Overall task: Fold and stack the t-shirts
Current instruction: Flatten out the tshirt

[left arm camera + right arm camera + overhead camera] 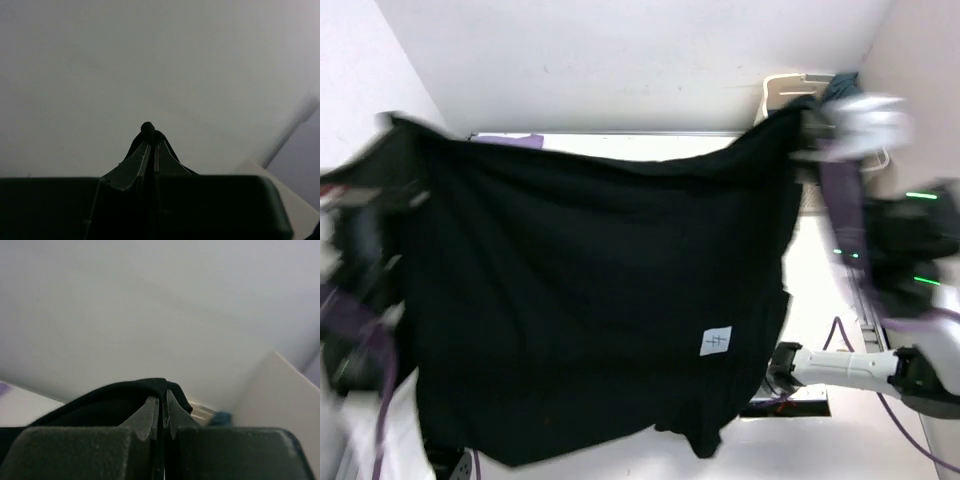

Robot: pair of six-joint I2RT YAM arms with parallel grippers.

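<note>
Two grips hold the black shirt (590, 300): the left end effector (151, 142) and right end effector (162, 402) are each clamped on an upper corner, stretching it wide above the desk (812, 290), probably to lay it flat for folding.

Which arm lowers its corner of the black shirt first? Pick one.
Left, probably: left gripper and right gripper both pinch the black t-shirt, but the right's corner hangs beside the laundry basket.
</note>
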